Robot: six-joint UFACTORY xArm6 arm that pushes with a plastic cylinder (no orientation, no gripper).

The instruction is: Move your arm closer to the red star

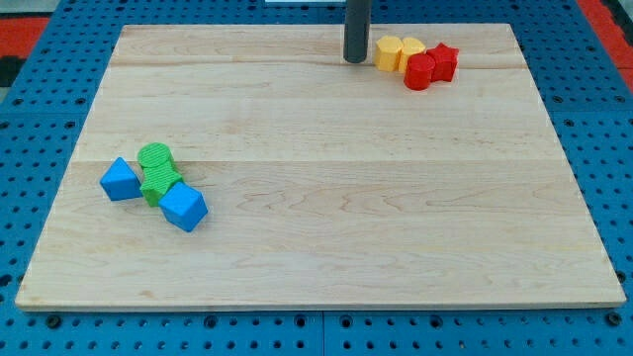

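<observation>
The red star [444, 61] lies near the view's top right, at the right end of a tight cluster. A red round block [420, 71] touches it on its left, and two yellow blocks [399, 51] sit left of that. My tip [356, 59] rests on the board just left of the yellow blocks, a small gap away. The yellow and red round blocks lie between my tip and the red star.
The wooden board [326, 198] sits on a blue pegboard. At the view's left, a blue triangle and a blue cube flank two green blocks [156, 172] in a touching cluster.
</observation>
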